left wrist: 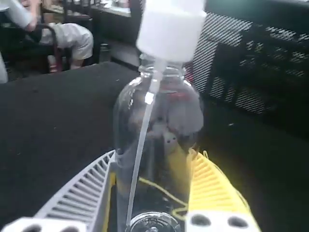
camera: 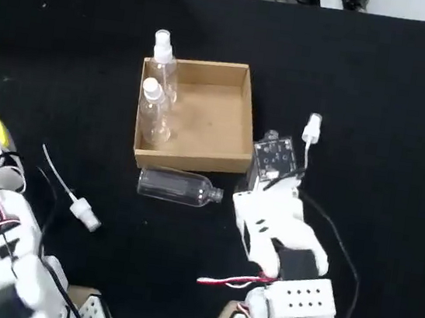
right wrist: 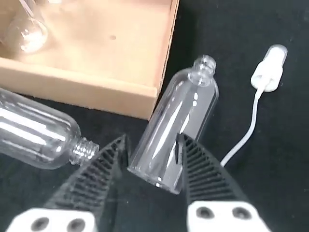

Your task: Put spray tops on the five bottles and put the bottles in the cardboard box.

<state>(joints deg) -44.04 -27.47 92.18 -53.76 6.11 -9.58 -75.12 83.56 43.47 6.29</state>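
L gripper (left wrist: 153, 157) clamps capped bottle (left wrist: 161, 108); R gripper (right wrist: 152, 140) is part open over uncapped bottle (right wrist: 186, 106).

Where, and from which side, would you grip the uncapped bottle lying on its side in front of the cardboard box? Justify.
Probably mid-body on the lying bottle, coming from above with the jaws straddling its width. It lies flat, so the straight round wall gives two even faces; the threaded neck is narrower, and the cardboard box sits close behind.

the spray top (left wrist: 171, 26) on the capped bottle (left wrist: 159, 140) is cut off at the picture's edge, as is its base. the lying bottle (right wrist: 36, 133) and a boxed bottle (right wrist: 26, 29) run past the right wrist view's edge.
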